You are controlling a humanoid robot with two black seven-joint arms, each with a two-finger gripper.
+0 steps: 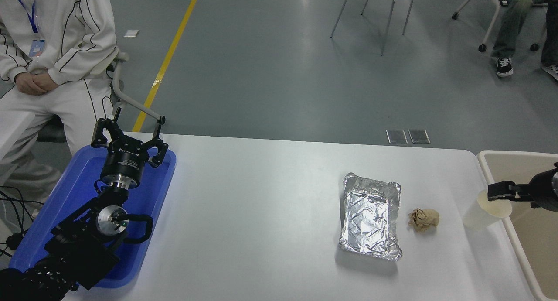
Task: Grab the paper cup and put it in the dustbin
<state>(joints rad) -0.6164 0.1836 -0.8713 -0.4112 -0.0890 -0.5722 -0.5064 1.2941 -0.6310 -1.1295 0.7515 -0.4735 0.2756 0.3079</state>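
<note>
The white paper cup (478,216) stands upright near the table's right edge, just left of the dustbin (487,165), a large beige bin with a cream rim. My right gripper (495,191) comes in from the right edge across the bin and its tip is over the cup's rim. Whether it touches the cup does not show. My left gripper (127,127) is open and empty, parked over the blue tray (78,179) at the lower left.
A crinkled foil tray (370,213) lies right of the table's middle, with a crumpled brown paper ball (423,218) between it and the cup. A person in white sits at the far left, hands clasped. Chairs stand on the floor beyond.
</note>
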